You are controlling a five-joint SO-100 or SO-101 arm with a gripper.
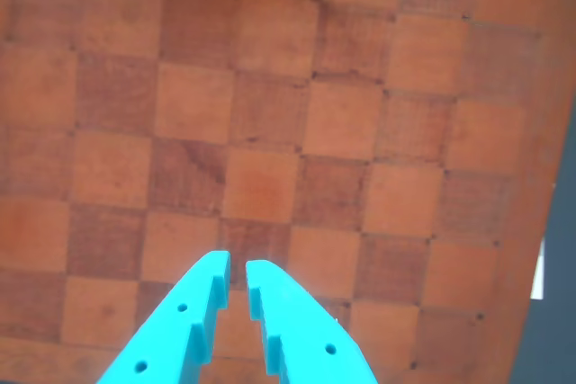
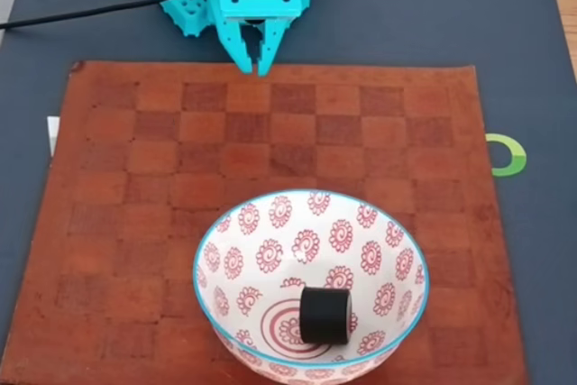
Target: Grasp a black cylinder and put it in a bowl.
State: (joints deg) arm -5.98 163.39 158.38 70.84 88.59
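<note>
Resting on its side inside the bowl (image 2: 223, 239), the black cylinder (image 2: 325, 315) indicates the placement is complete. Pincer (image 2: 258, 68) sits far off at the checkered mat's (image 2: 126, 223) far edge, nearly clenched, grasping nothing. Nothing remains outstanding.

Open board (image 2: 135, 178) btwn gripper (image 2: 255, 68), bowl (image 2: 236, 250).

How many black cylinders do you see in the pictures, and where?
1. The black cylinder lies on its side inside the bowl, near the red circles at its bottom, in the fixed view.
</note>
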